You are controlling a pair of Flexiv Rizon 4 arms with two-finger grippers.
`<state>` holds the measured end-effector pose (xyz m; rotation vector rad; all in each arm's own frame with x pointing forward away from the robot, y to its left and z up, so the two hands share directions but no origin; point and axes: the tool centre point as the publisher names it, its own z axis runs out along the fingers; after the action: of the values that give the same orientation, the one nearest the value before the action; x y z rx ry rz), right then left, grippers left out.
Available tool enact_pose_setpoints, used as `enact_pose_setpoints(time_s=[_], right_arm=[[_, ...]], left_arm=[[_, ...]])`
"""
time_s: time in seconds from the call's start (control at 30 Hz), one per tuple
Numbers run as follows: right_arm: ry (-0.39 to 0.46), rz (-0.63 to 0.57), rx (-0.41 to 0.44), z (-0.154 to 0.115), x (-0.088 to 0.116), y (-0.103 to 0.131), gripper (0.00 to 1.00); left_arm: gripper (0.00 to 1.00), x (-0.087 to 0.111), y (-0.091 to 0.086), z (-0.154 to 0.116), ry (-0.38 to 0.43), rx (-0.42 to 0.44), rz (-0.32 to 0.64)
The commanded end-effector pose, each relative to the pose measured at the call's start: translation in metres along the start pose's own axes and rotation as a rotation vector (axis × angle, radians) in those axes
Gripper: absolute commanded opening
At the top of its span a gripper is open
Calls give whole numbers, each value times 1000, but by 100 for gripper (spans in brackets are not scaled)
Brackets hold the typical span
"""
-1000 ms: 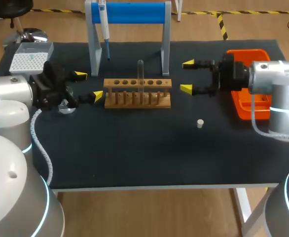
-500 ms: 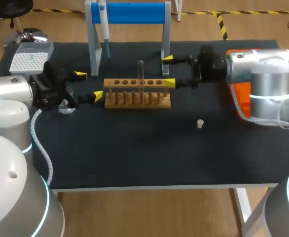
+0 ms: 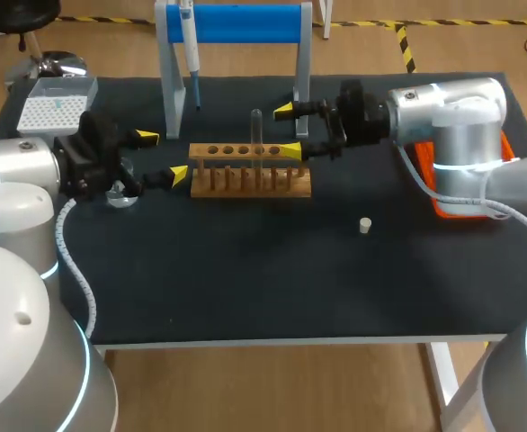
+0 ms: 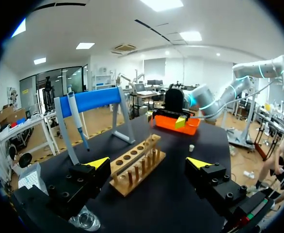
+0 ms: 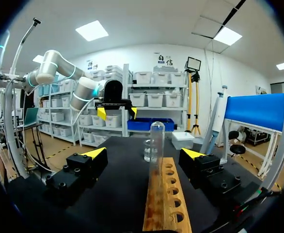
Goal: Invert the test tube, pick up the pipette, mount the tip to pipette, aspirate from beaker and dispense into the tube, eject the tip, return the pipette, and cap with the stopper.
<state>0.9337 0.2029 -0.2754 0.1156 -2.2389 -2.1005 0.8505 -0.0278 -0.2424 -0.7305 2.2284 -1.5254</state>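
The tube (image 3: pixel 256 135) stands in the rack (image 3: pixel 250 171) on the desk (image 3: pixel 245 270), seemingly closed end up: inverting is the step in hand. The right pincer (image 3: pixel 288 130), fingers apart, sits just beside it and must straddle it, then close. The left pincer (image 3: pixel 163 156) also hangs apart.

tube: clear glass test tube (image 3: pixel 256 133), upright, rounded end up, in hole just right of middle of wooden rack (image 3: pixel 250 173), centre-rear of table (image 3: pixel 245 288) | pipette: white-blue pipette (image 3: pixel 190 49), hangs vert. on blue-bar stand (image 3: pixel 236 22), rear edge | stopper: small white stopper (image 3: pixel 364 225), loose, right of centre | beaker: clear glass beaker (image 3: pixel 120 198), left side, partly hidden | tips: grey tip box (image 3: pixel 55 103), rear-left corner
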Motion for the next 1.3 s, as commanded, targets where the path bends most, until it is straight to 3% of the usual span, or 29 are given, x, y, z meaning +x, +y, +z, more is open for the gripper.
enact_pose_setpoints(time_s=[0.03, 0.53, 1.13, 1.3], right_arm=[[65, 0, -5, 8, -9, -3, 100], [74, 5, -26, 33, -15, 0, 84], [30, 16, -27, 43, -11, -4, 51], [19, 14, -31, 44, -11, -2, 49]], left_arm=[[100, 1, 1, 1, -3, 2, 1], [100, 1, 1, 1, -3, 2, 1], [100, 1, 1, 1, -3, 2, 1], [100, 1, 1, 1, -3, 2, 1]])
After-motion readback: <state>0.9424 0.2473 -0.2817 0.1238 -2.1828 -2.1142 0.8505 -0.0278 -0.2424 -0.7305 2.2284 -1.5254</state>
